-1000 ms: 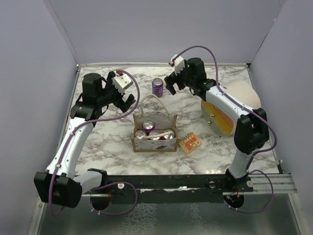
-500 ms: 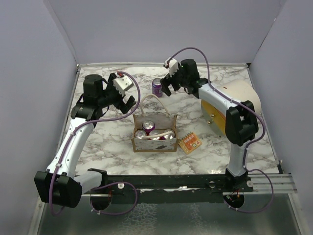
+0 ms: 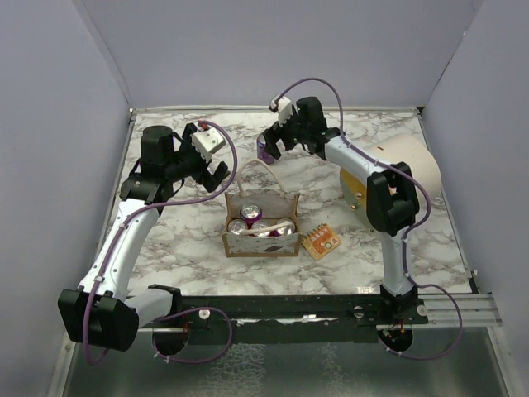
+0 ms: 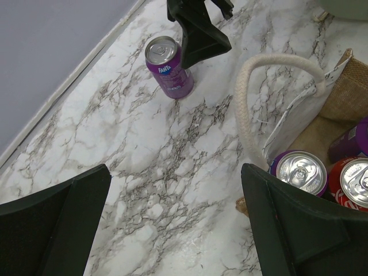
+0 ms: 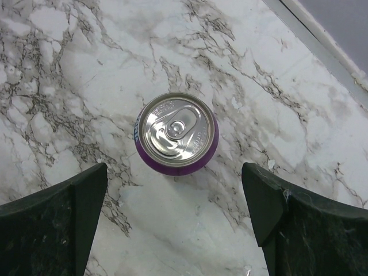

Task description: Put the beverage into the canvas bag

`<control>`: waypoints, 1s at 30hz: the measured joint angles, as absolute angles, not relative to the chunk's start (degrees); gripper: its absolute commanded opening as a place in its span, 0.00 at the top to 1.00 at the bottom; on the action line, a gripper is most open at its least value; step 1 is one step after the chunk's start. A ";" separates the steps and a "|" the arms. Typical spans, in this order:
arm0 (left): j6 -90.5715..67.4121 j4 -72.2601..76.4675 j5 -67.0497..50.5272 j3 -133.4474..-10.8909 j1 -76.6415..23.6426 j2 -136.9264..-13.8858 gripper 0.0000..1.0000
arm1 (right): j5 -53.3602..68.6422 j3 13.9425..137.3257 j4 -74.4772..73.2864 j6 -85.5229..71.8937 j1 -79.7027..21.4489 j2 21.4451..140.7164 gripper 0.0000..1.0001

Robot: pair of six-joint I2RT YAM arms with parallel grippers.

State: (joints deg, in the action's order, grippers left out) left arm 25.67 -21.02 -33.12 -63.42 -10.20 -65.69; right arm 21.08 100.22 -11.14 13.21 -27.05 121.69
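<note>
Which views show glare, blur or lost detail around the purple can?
Right wrist: purple can is sharp, and its top has a mild sheen that is not blown out; the dark fingers lose detail. Left wrist: the can's label is readable, and the lids inside the canvas bag glint slightly. Top external: light is even and shadows soft, but the can is tiny and partly hidden.
</note>
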 measured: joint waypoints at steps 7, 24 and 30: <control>25.67 -21.02 -33.12 -63.42 -10.20 -65.69 0.01 | 20.38 104.18 -11.53 10.92 -27.05 126.32 0.00; 25.67 -20.97 -33.71 -63.20 -10.20 -65.69 0.01 | 23.05 115.11 -15.40 8.34 -27.44 134.54 0.25; 25.67 -20.95 -34.11 -63.20 -10.20 -65.69 0.01 | 23.68 115.24 -15.84 8.12 -27.49 135.13 0.42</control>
